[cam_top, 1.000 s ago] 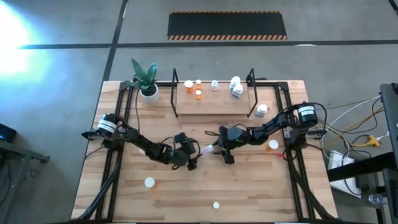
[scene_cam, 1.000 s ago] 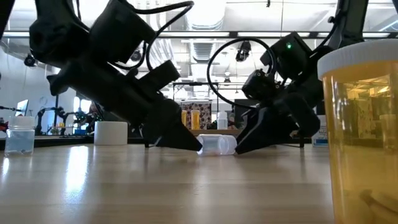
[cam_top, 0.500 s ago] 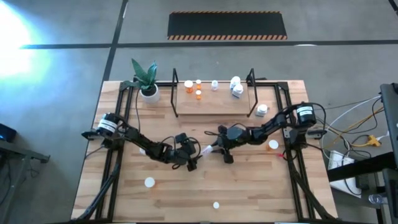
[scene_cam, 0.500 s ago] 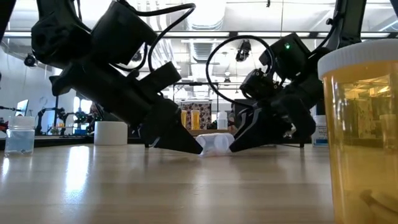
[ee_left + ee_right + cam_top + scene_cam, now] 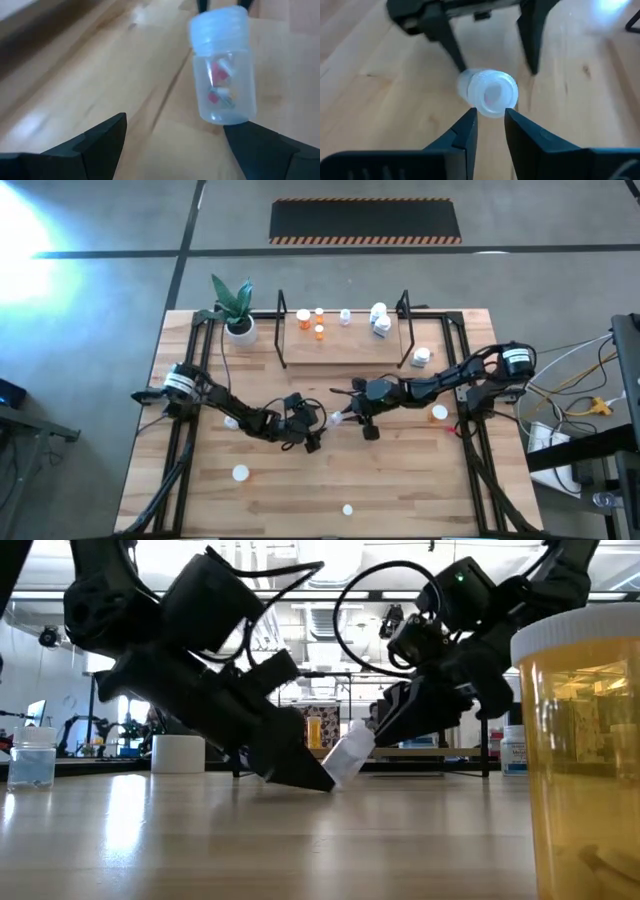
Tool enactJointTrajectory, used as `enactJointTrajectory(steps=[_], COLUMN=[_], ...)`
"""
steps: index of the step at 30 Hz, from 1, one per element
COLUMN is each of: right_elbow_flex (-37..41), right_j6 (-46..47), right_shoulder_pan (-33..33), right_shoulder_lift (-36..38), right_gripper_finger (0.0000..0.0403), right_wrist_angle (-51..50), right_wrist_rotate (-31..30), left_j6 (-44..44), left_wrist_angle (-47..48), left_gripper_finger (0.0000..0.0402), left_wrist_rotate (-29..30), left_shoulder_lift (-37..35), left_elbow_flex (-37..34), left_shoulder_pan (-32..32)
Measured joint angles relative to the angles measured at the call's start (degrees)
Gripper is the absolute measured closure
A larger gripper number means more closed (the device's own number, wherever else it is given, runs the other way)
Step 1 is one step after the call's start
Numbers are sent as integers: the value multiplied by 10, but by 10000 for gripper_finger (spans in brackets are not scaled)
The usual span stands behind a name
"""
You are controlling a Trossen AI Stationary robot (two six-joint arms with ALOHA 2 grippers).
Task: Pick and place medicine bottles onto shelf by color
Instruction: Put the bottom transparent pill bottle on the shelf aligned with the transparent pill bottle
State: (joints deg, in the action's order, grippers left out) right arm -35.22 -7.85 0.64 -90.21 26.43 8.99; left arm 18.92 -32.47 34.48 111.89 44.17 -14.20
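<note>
the little clear bottle (image 5: pixel 349 752) in the middle of the bench (image 5: pixel 400 480) is a see-through tub with a ribbed, frosted white cap, and a few red and white pills sit inside it. it hangs well in front of the shelf (image 5: pixel 345 345), out between the two arms.

the right pincer (image 5: pixel 488 121) is pinching the clear bottle by its cap end, the two dark fingers (image 5: pixel 465 131) pressed against either side of the cap. the left pincer (image 5: pixel 175 140) is spread wide, its tips just beside the bottle's bottom end without gripping it.

a second ago the bottle lay flat on the bench between the two pincers, and the right one stood wider around it. now the right fingers have closed in and the cap end has come up off the wood, while the left pincer stays as wide as before.

the bottle's long axis is tilted: cap end raised toward the right pincer, base end down near the bench by the left pincer's tips.

on the shelf stand other bottles, orange bottles (image 5: pixel 304 317) at its plant-pot end and white bottles (image 5: pixel 380 322) at the other.
</note>
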Motion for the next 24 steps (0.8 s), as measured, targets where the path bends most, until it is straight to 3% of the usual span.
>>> enactJointTrajectory(steps=[10,24], right_elbow_flex=[-26,-46], right_j6=[-10,-49], right_shoulder_pan=[5,36], right_shoulder_lift=[-5,-6], right_gripper_finger=[322,330], right_wrist_angle=[-9,-38], right_wrist_rotate=[-10,-61], left_j6=[-4,-29], left_wrist_angle=[-12,-12], left_gripper_finger=[86,86], left_wrist_rotate=[16,6], left_shoulder_lift=[59,59], left_elbow_flex=[56,57], left_shoulder_pan=[-1,0])
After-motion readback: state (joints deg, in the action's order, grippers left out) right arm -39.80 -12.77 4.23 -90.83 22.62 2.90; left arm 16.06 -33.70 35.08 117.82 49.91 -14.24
